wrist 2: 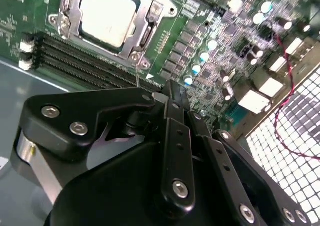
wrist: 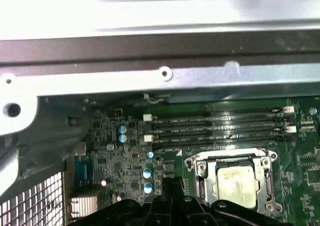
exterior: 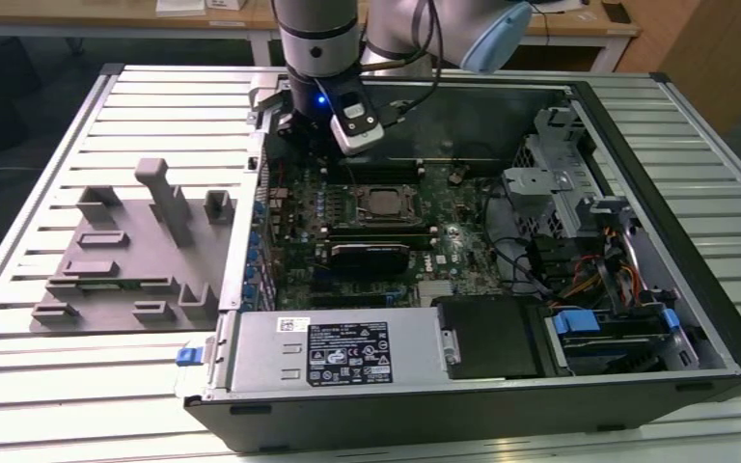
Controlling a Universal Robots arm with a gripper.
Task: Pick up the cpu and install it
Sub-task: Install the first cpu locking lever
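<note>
Cpu (wrist 2: 107, 16) already sits in the socket (wrist 2: 146, 23) mid-board, so placing looks done, latch state unclear; claw (wrist 2: 162, 93) looks pinched closed and empty, hovering at about 11 o'clock from the cpu in the exterior view.

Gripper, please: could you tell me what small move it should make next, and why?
Probably a short lift straight up, as a judgement. The cpu already lies inside its socket, and the gripper hangs beside it, apart from it and low over the board, so rising clear seems the safest small move.
</note>
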